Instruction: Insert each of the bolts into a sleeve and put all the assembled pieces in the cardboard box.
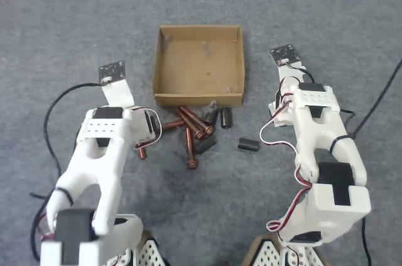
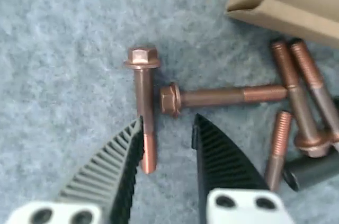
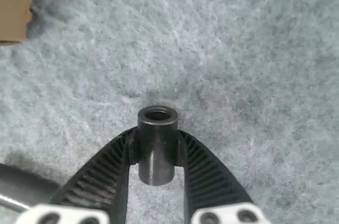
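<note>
With the cardboard box [image 1: 198, 99] empty and nothing yet assembled, bolts [image 1: 190, 146] and loose sleeves [image 1: 248, 145] lie on the carpet [image 1: 63, 39] just before its front wall. Near a box corner the right claw [image 3: 157, 136] pinches one sleeve [image 3: 157, 152], long axis along the claw, bore facing outward. The left claw [image 2: 168, 123], spread, hovers over a bolt [image 2: 142, 91] whose head points away.

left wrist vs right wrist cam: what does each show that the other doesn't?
Left wrist only: several copper bolts lying on the carpet, the open left hand poised at one of them, and a loose sleeve lying beside them. Right wrist only: the right hand shut on an upright sleeve. Both: grey carpet and a corner of the cardboard box.
</note>
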